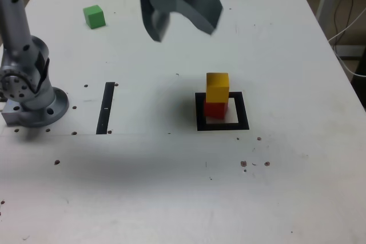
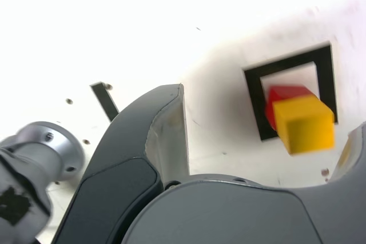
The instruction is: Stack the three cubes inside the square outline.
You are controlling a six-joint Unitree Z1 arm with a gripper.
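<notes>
The yellow cube (image 1: 217, 87) sits on top of the red cube (image 1: 215, 108) inside the black square outline (image 1: 200, 112), the yellow one slightly twisted. The wrist view shows the same stack: yellow cube (image 2: 303, 124), red cube (image 2: 284, 95), square outline (image 2: 255, 101). The green cube (image 1: 94, 16) lies alone at the far left of the table in the exterior view. My gripper (image 1: 183, 27) hangs open and empty, high above the table behind the stack, apart from every cube.
A thin black strip (image 1: 105, 108) lies flat to the exterior view's left of the outline. The arm's grey base (image 1: 28, 90) stands at the exterior view's left edge. Cables hang off the table's right side (image 1: 349, 21).
</notes>
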